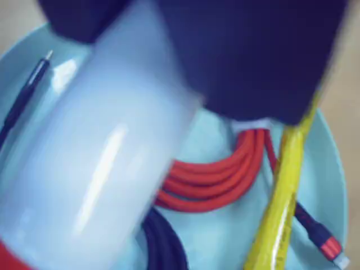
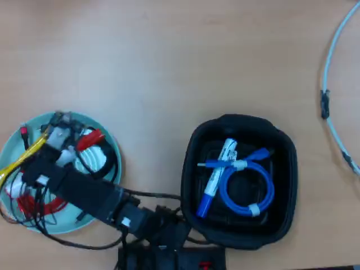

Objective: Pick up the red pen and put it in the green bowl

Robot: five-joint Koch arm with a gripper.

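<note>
The red pen [image 1: 95, 169] fills the left of the wrist view as a blurred white barrel, with a red end at the bottom left corner. My gripper [image 1: 169, 67] is shut on it, its dark jaws at the top of the view. The pen hangs just above the green bowl [image 1: 332, 169]. In the overhead view the gripper [image 2: 62, 147] is over the green bowl [image 2: 90, 126] at the left of the table. The pen's red cap [image 2: 90, 139] points right, inside the rim.
The bowl holds a coiled red cable [image 1: 214, 180], a yellow pen-like tool [image 1: 281, 202] and a black cable [image 1: 163, 242]. A black tray [image 2: 236, 119] at the right holds a blue-capped marker [image 2: 216, 174] and a blue cable [image 2: 247, 191]. A white cable [image 2: 332, 56] lies far right.
</note>
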